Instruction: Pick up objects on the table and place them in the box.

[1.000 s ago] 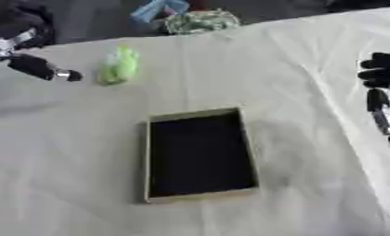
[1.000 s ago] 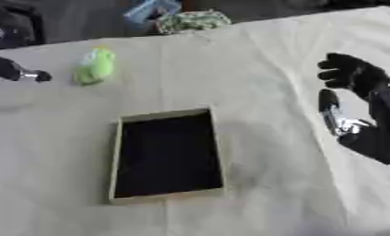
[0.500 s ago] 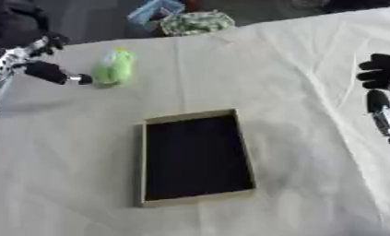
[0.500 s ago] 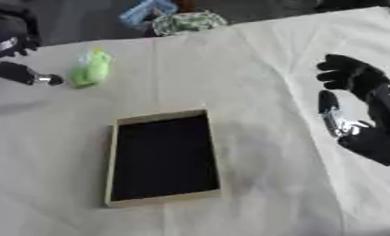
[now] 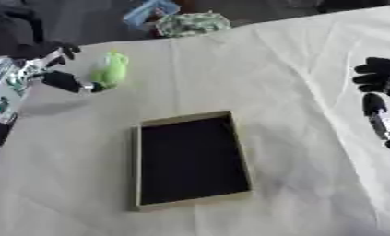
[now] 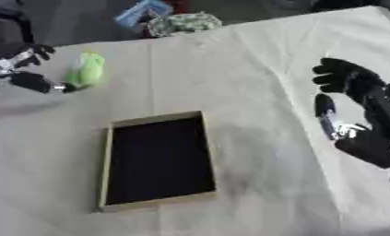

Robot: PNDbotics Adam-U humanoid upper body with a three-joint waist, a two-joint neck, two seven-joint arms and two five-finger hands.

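One pale-green soft object (image 5: 110,70) lies beside one dark-lined box (image 5: 191,159); left hand (image 5: 46,69) fingers spread at it, right hand (image 6: 355,113) relaxed.

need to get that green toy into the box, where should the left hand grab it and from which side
Grip the green toy across its narrow middle, coming from its left, where the left hand already sits with a fingertip at its lower end. It lies long, roughly front to back, so its long sides are what the fingers and thumb can span. The box lies open to the near right.
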